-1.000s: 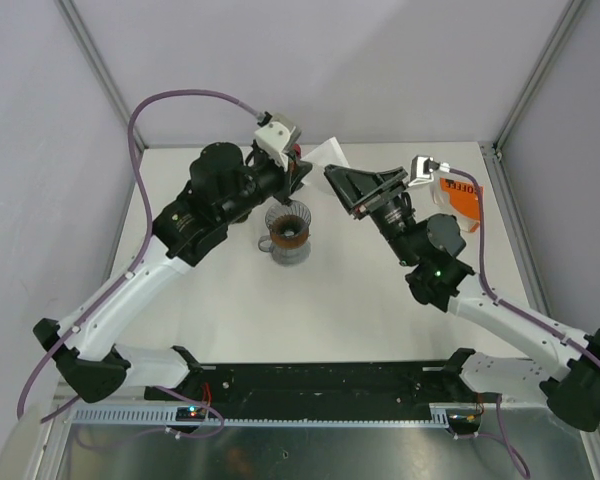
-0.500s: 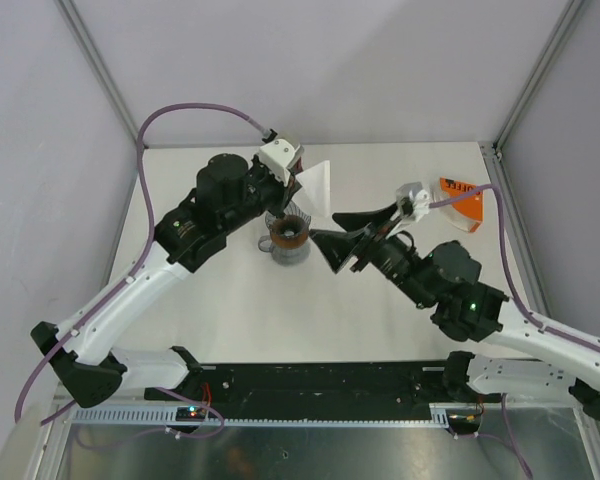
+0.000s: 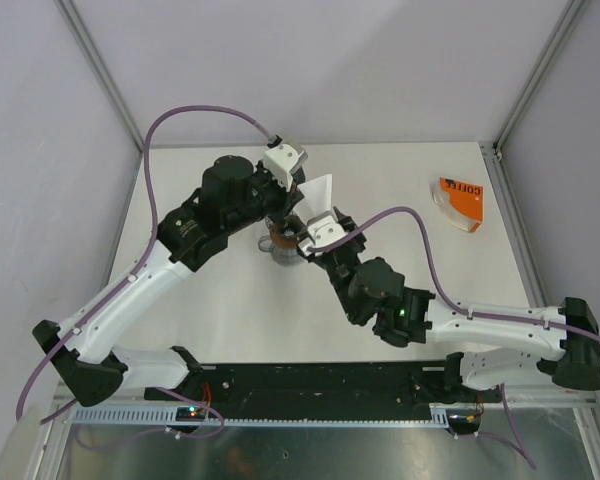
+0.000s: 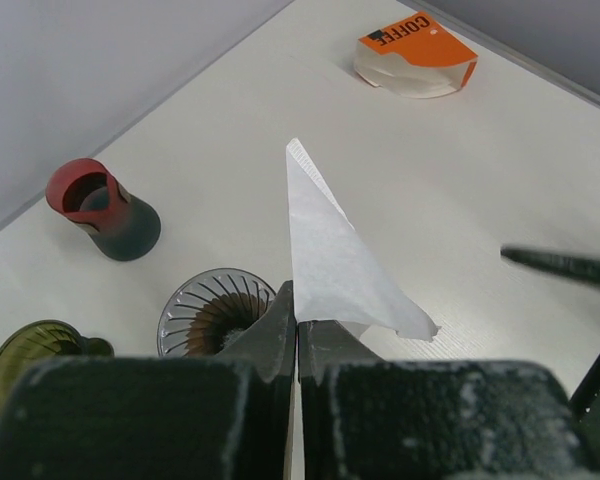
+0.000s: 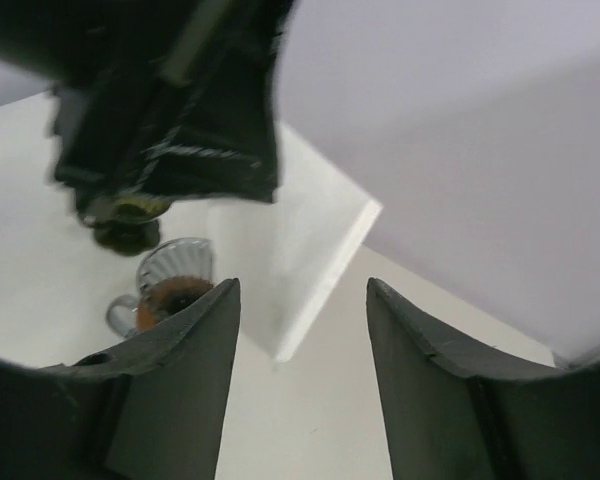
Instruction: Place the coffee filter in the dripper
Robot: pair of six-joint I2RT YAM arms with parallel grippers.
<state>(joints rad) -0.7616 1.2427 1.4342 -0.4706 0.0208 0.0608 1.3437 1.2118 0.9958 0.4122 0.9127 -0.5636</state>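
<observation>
My left gripper is shut on a white folded paper coffee filter and holds it in the air just right of and above the dripper. The filter sticks up from the closed fingertips of the left gripper. The ribbed glass dripper stands on the table; from above, the dripper is partly covered by the arms. My right gripper is open and empty, facing the filter with the dripper to its left. From above, the right gripper sits close beside the dripper.
A red-topped dark cup and an olive-green glass stand left of the dripper. An orange coffee-filter pack lies at the back right, also in the left wrist view. Walls close the table's far and side edges.
My right arm has turned and lowered a little near the centre, its open gripper now beside the dripper and under the filter. My left gripper still holds the filter, shifted slightly.
</observation>
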